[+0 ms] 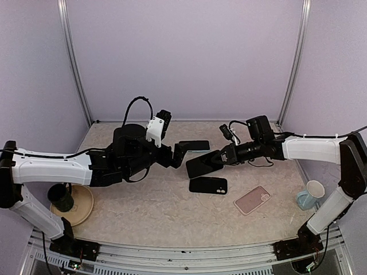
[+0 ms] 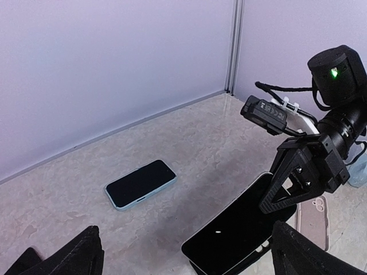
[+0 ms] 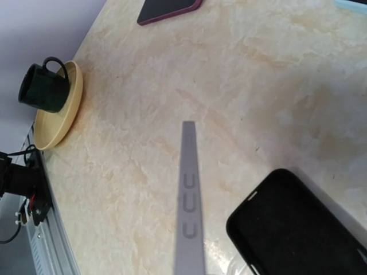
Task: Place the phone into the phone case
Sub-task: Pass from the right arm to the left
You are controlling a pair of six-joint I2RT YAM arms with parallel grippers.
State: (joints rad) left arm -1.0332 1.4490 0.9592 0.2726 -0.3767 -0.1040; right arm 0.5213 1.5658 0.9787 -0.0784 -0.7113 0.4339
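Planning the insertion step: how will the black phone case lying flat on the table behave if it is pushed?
The matte black rounded phone case looks like soft rubber, so it is probably light and bendy. Lying flat, it should not tip, but it may slide on the smooth marbled tabletop.

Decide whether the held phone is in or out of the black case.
Out: right gripper grips the phone; black case lies separately on the table.

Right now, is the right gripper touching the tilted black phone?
Touching. The left wrist view shows the right gripper shut on the upper end of the phone, holding it at a tilt.
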